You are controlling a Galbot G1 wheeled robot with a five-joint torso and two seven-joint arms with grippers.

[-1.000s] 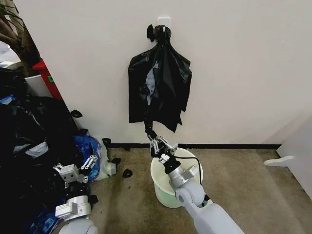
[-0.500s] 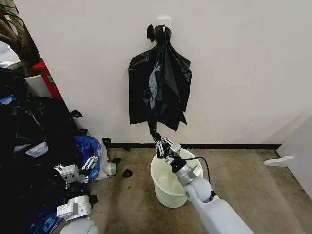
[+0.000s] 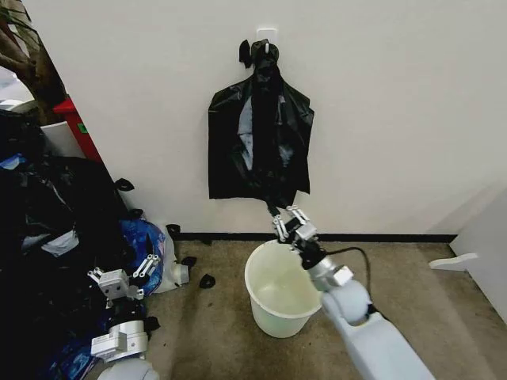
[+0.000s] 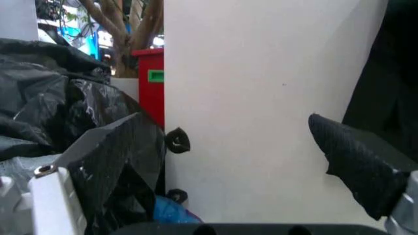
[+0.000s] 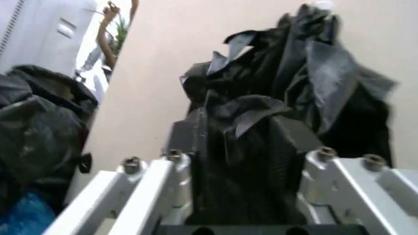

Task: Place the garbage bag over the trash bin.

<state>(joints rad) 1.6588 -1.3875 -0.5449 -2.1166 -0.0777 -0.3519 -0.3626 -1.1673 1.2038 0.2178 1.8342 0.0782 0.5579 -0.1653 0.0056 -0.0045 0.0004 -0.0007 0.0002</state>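
Black, crinkly plastic of the garbage bag hangs from a hook on the white wall, and I see its lowest corner between the fingers of my right gripper, which are opening around it. That gripper sits just above the far rim of the trash bin. My left gripper waits low beside the heap of black bags, fingers spread apart.

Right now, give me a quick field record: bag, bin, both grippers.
garbage bag: hanging from the wall hook, lower corner between the right gripper's fingers
trash bin: upright on the carpet below the bag, no liner on it
right gripper: opening around the bag's corner, above the bin's far rim
left gripper: low by the heap of black bags, open, holding nothing
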